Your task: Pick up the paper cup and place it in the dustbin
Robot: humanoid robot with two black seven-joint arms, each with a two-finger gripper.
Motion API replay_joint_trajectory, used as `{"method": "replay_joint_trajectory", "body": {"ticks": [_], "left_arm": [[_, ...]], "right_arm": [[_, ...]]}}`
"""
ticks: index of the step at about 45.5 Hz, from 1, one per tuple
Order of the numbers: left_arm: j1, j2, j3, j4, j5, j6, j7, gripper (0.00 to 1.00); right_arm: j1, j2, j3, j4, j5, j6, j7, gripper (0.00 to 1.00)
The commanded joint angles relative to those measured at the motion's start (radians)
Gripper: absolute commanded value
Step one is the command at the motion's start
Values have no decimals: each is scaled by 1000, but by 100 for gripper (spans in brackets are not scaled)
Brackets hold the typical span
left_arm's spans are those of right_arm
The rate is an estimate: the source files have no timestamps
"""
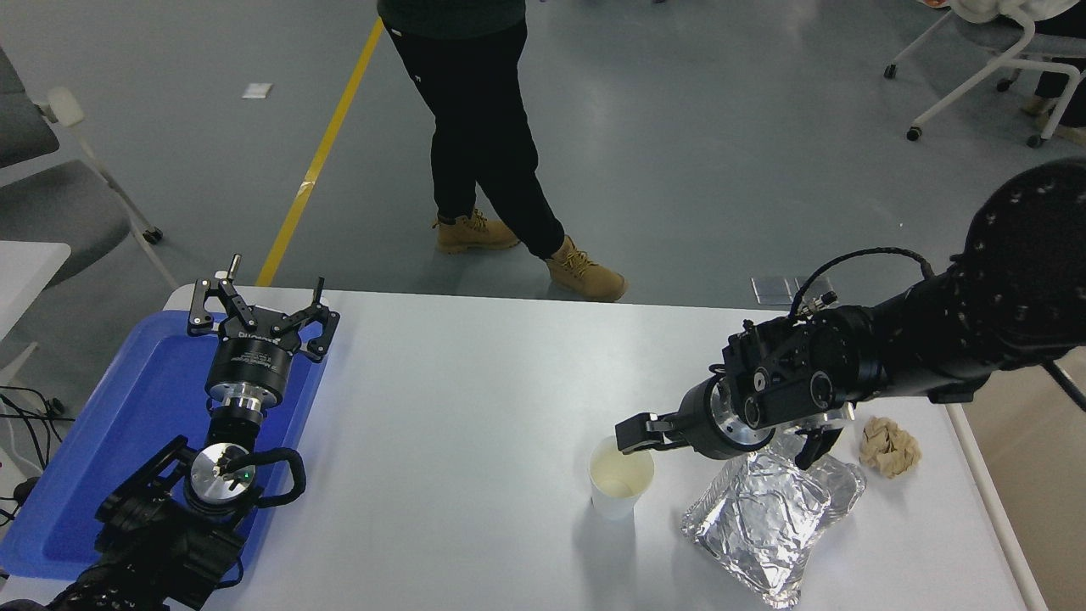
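The paper cup [620, 486], white with a cream inside, stands upright on the white table [458, 407], right of centre. My right gripper [634, 434] reaches in from the right and hangs low at the cup's far rim, its tip overlapping the rim. It is open. The dustbin [1048, 492] is the beige bin past the table's right edge, partly hidden by my right arm. My left gripper [263, 293] is parked open over the blue tray [127, 424], holding nothing.
A crumpled foil tray [768, 518] lies just right of the cup, under my right wrist. A brown paper ball [888, 447] sits beyond it. A person [492, 153] walks past the table's far side. Chairs stand at the far left and far right.
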Motion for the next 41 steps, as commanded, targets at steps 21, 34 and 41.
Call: {"method": "replay_joint_trajectory", "body": {"ticks": [21, 34, 41], "left_arm": [[0, 0, 0, 0, 0, 0, 0, 100], [0, -1, 0, 0, 0, 0, 0, 100], [-2, 0, 0, 0, 0, 0, 0, 100]], "right_arm": [[-117, 0, 9, -47, 5, -68, 5, 31], [-117, 0, 22, -46, 21, -71, 7, 0], [-101, 0, 29, -34, 27, -70, 9, 0]]}}
